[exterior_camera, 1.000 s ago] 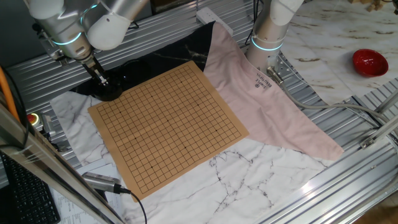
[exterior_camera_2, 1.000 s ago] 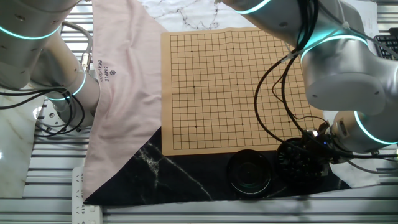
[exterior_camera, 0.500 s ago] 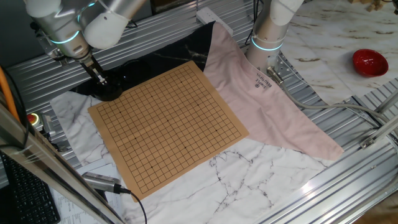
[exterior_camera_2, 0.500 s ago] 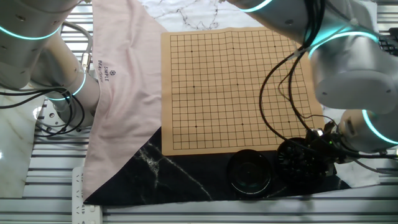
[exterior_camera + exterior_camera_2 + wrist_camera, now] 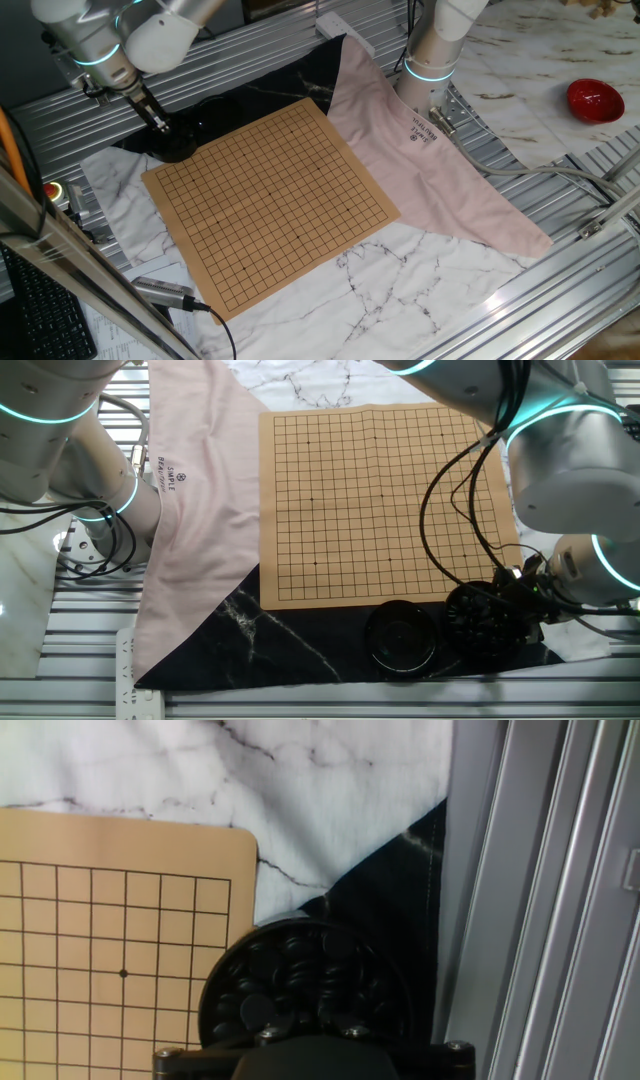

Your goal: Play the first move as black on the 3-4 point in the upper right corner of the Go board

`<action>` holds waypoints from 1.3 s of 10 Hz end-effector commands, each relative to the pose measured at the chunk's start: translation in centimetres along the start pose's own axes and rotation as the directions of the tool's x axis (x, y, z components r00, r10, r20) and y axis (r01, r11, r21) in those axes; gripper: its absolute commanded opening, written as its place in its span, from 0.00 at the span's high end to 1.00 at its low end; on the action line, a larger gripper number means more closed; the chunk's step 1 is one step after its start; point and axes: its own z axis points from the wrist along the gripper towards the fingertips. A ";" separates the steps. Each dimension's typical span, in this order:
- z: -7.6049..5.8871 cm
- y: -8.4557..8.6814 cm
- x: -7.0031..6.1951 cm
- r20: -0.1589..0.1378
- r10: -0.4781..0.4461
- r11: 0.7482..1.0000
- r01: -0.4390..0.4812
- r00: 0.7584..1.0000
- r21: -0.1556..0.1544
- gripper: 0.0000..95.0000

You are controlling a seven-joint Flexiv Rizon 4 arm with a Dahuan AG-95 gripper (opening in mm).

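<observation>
The hand (image 5: 160,124) shows in both fixed views, but how its fingers stand cannot be told. In the hand view its fingertips are cut off by the bottom edge. No single black stone separates from the dark heap in the bowl (image 5: 305,982).

Round black bowl (image 5: 305,982) full of black stones (image 5: 255,1012), beside Go board (image 5: 110,950) corner.
</observation>
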 end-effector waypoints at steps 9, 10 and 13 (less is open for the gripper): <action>-2.6 1.6 0.2 0.009 0.009 1.000 -0.009 1.000 -0.007 1.00; -2.7 1.8 0.1 0.011 0.015 1.000 -0.014 1.000 -0.009 1.00; -2.9 3.1 -1.2 0.019 0.048 0.999 -0.047 0.999 -0.020 1.00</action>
